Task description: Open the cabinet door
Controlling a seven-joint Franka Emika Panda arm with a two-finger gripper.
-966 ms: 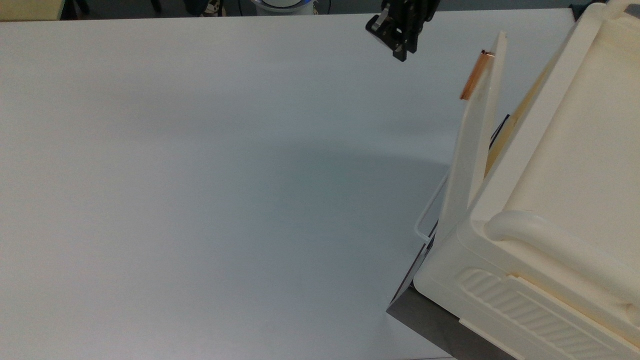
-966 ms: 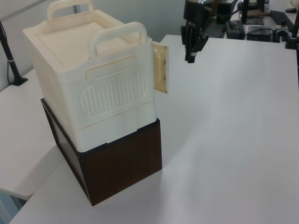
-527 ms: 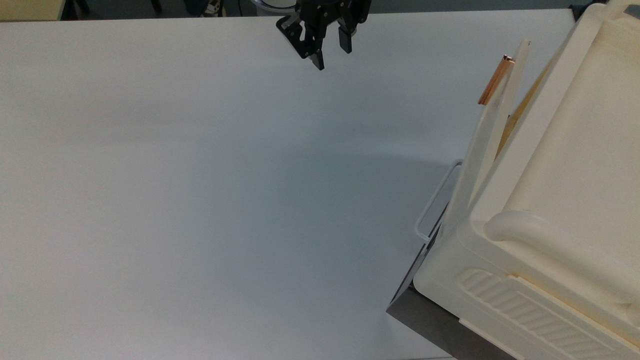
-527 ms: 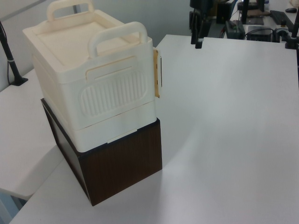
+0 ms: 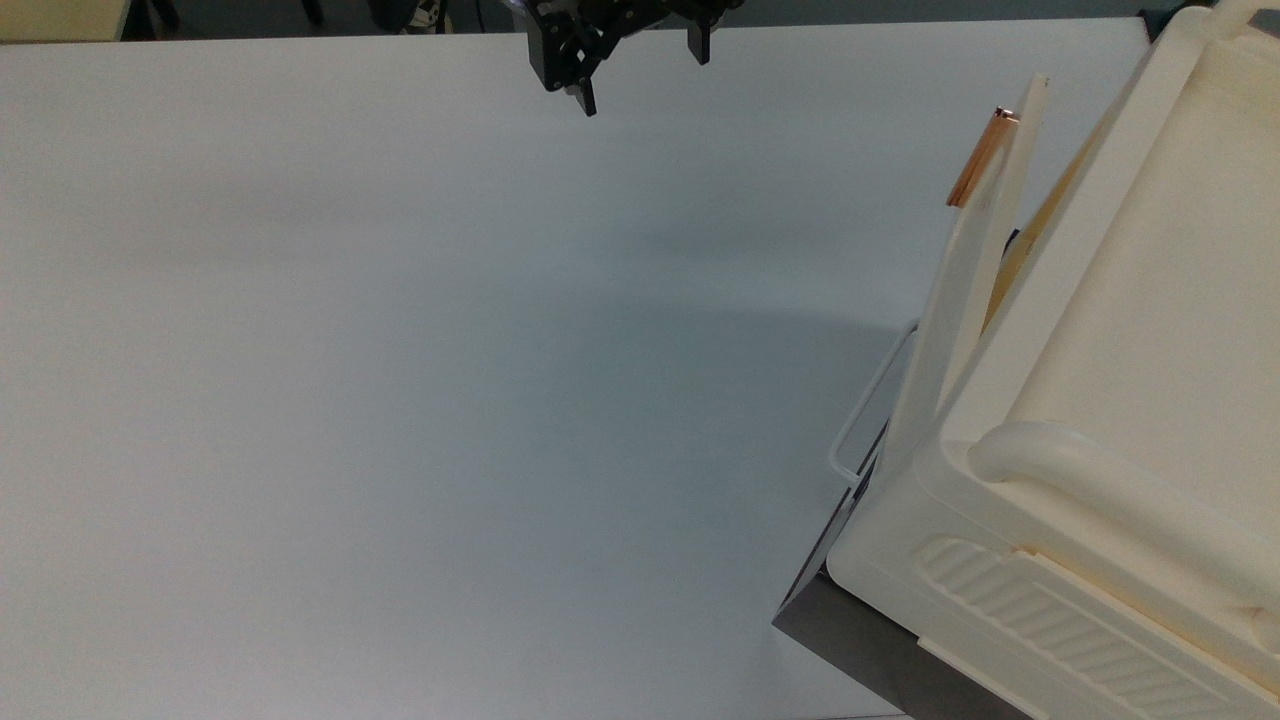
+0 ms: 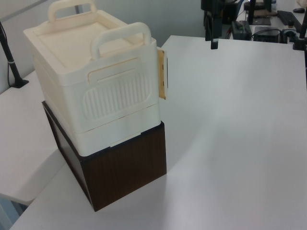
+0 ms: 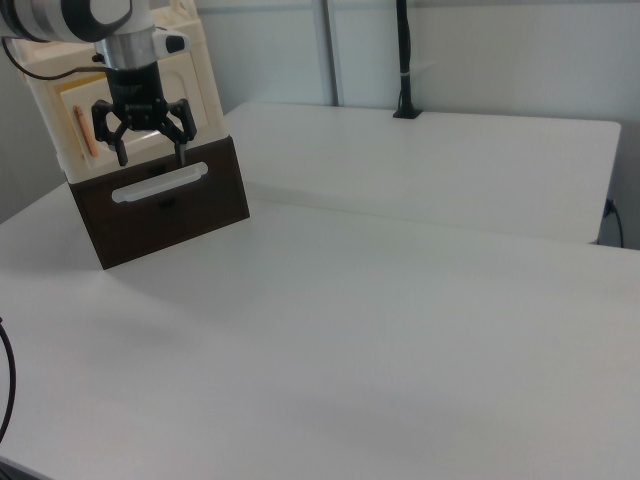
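Cabinet door [image 5: 965, 290] sits ajar on the cream cabinet [image 6: 91, 91], swung out only a little, copper handle [image 5: 982, 157] at its free end (thin gap to the frame in the top view). Hand [image 5: 640, 60] hangs over the desk [image 5: 400, 400] w/ fingers spread, pinching nothing, well apart from the door. Judged step: door looks only part open, so re-approach. Come in level w/ the handle, straddle the bar squarely, close gently, then pull along the hinge arc, not straight out, or the cabinet may slide on the dark wooden box [image 6: 124, 167].
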